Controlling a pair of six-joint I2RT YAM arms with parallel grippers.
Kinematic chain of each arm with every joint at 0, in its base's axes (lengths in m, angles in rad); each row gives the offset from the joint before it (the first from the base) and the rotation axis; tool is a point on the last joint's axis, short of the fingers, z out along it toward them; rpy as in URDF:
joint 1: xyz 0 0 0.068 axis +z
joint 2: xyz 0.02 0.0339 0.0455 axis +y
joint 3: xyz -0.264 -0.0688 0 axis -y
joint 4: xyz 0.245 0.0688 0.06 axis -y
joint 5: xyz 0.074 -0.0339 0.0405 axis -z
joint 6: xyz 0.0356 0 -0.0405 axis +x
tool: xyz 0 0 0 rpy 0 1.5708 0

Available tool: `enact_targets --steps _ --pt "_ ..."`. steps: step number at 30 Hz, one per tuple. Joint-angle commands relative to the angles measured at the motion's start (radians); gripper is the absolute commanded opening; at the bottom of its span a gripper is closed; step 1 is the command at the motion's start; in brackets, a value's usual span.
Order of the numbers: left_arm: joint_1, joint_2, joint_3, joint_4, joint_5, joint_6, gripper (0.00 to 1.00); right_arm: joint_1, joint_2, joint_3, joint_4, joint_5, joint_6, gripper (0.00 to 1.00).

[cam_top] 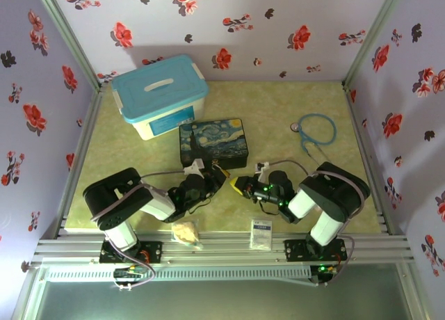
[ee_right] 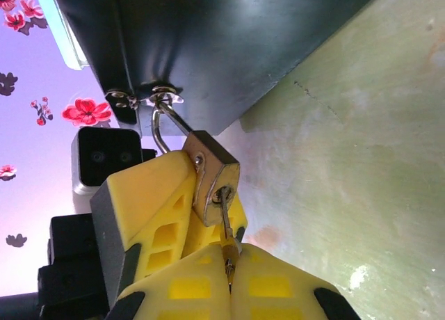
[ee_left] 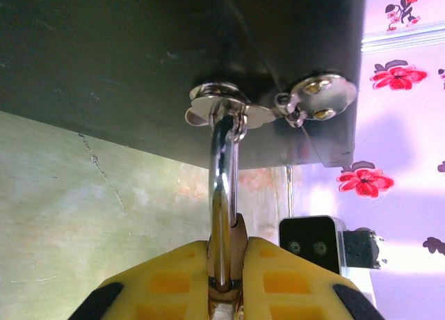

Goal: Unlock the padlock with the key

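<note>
Padlock (ee_right: 212, 177) hangs by its shackle (ee_left: 222, 174) from the hasp (ee_left: 222, 111) on the lower edge of the dark box (ee_right: 208, 42), just above the table (ee_right: 361, 160), near the middle of the right wrist view. Your left end effector (ee_left: 226, 264) is clamped on it, yellow fingers closed on either side of the body, with the shackle rising straight up out of them to the hasp. Your right end effector (ee_right: 229, 271) is pinched fully together on the key (ee_right: 227, 226), at the bottom centre of its own view.

What matters for the turn: the padlock lies directly ahead of the right fingertips, and the key's blade runs almost straight up the frame from them into the keyhole on the padlock's underside. How deep it sits you cannot tell. Key axis and wrist axis look nearly in line, so a roll of the right wrist should turn it, while the left grip braces the body.
</note>
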Motion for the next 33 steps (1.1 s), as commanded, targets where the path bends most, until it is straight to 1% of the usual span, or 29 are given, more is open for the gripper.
enact_targets --steps 1,5,8,15,21,26,28,31,33 --pt "-0.009 0.004 0.016 0.085 0.03 0.0 0.0 -0.002 0.032 0.025 0.069 -0.034 -0.046 0.0" --pt "-0.012 0.005 0.016 0.101 0.043 -0.009 0.0 -0.043 0.029 0.014 0.069 -0.041 -0.061 0.0" --pt "-0.018 0.001 0.013 0.098 0.049 -0.008 0.0 -0.078 0.024 0.017 0.069 -0.074 -0.064 0.0" --pt "-0.041 0.012 0.012 0.14 0.054 -0.034 0.0 -0.088 0.047 0.042 0.067 -0.095 -0.13 0.0" --pt "-0.043 0.018 0.02 0.163 0.057 -0.03 0.0 -0.091 0.029 0.049 0.069 -0.125 -0.173 0.0" --pt "-0.044 0.006 0.011 0.185 0.067 -0.038 0.0 -0.181 0.007 0.051 0.065 -0.244 -0.218 0.0" --pt "-0.047 0.008 0.01 0.212 0.072 -0.051 0.0 -0.187 0.011 0.065 0.041 -0.269 -0.238 0.0" --pt "-0.049 0.011 0.021 0.218 0.078 -0.047 0.0 -0.181 0.03 0.078 0.069 -0.304 -0.24 0.0" --pt "-0.05 0.021 0.02 0.221 0.075 -0.049 0.0 -0.183 0.025 0.078 0.065 -0.307 -0.245 0.0"
